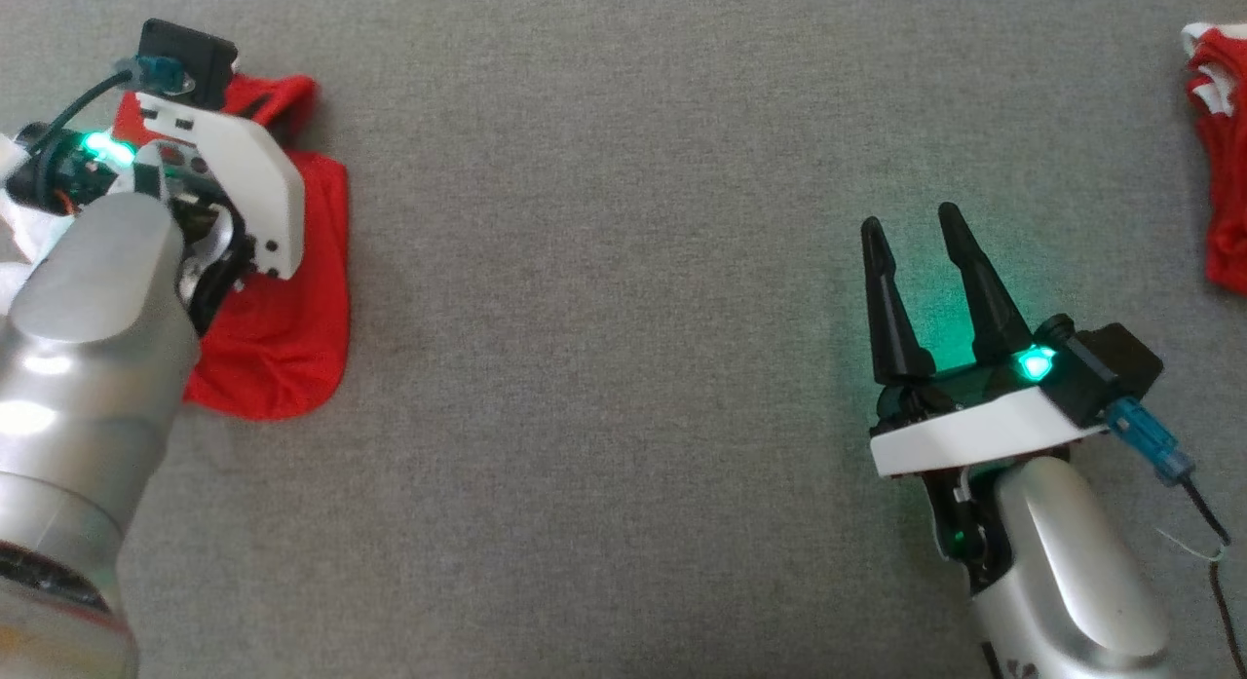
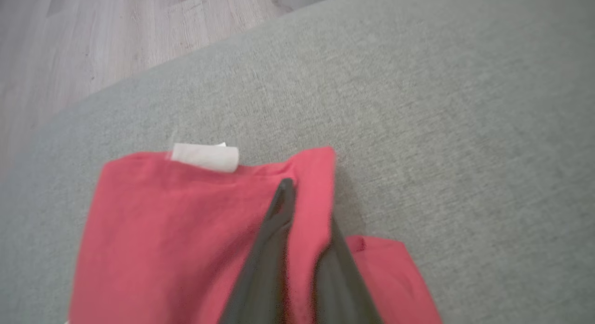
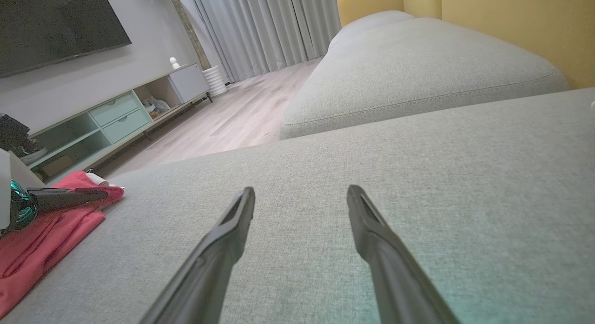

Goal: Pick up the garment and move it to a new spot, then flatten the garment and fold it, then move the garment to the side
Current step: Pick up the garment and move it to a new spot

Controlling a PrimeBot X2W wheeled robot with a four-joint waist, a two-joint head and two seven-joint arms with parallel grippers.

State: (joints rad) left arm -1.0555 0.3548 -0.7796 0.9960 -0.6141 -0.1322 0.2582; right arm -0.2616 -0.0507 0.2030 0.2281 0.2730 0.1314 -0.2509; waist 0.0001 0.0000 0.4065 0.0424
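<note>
Grey sofa cushion carries the red garment at the robot's left, where the left hand pinches a fold; the right hand hovers spread, well apart.

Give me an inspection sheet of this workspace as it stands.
Surface: grey sofa cushion, woven fabric.
Job's things: red garment, bunched at the robot's left, white tag showing.
Clutter: second red piece with white trim at the far right edge.
Grippers: left gripper pinches a fold of the red garment; right gripper open above the cushion.
Cables: black cable with blue plug at the right wrist.
Surroundings: wood floor, TV, cabinet, curtains, yellow backrest.
</note>
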